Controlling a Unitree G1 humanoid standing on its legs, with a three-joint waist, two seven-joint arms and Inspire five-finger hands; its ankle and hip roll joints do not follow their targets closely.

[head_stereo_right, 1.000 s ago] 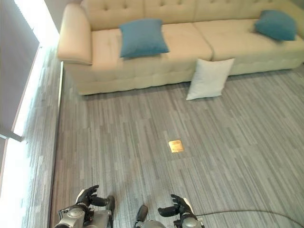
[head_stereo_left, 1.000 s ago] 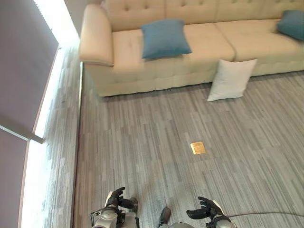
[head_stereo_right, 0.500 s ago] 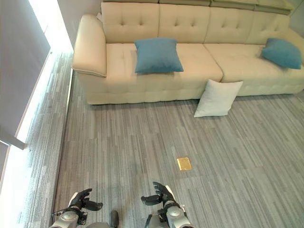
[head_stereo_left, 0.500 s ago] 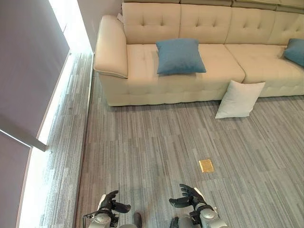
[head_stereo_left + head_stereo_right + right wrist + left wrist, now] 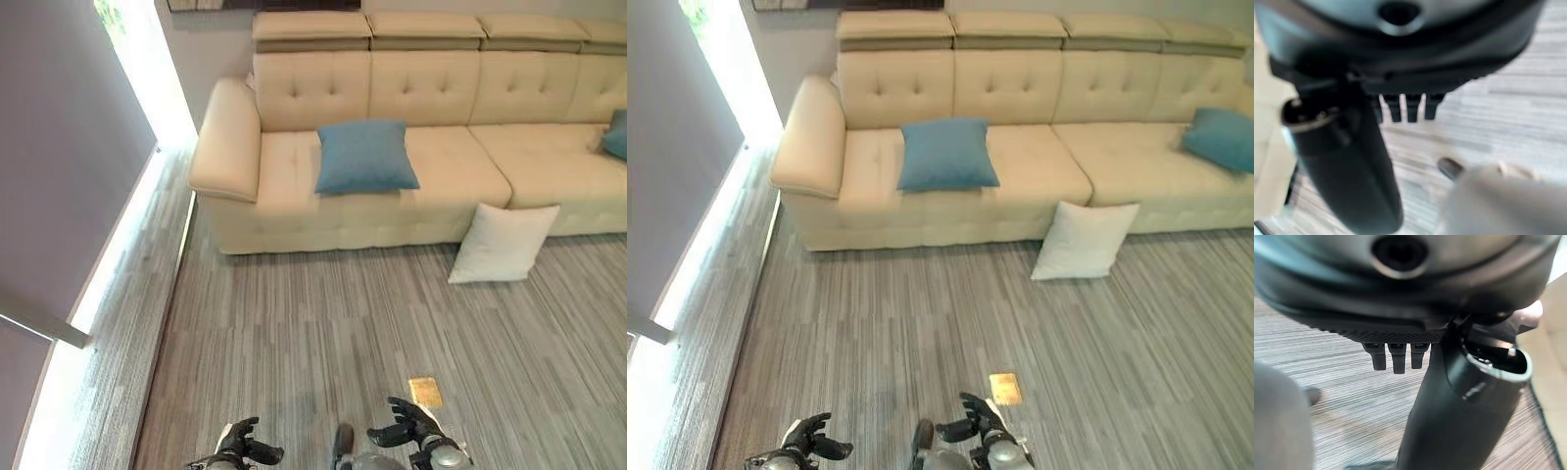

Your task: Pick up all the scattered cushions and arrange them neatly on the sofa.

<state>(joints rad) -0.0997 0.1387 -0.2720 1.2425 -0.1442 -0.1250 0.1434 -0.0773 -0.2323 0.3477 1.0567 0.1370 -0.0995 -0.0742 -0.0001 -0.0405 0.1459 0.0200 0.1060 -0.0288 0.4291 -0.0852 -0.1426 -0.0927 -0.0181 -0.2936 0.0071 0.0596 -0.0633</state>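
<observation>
Leaning on the sofa (image 5: 431, 211) front at centre right, a white cushion (image 5: 503, 244) stands on grey floor (image 5: 294, 333); a brass plate (image 5: 424, 391) lies below. A blue cushion (image 5: 364, 156) rests on the seat. My left hand (image 5: 238, 448) and right hand (image 5: 409, 428) hang loosely spread, empty.

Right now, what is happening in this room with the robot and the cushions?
The robot stands on the grey floor some way in front of the cream sofa, holding nothing. Its left hand and right hand hang low with relaxed fingers. A white cushion leans on the floor against the sofa front. One blue cushion lies on the seat, and another blue cushion sits further to the right. A small brass floor plate is near the right hand.
</observation>
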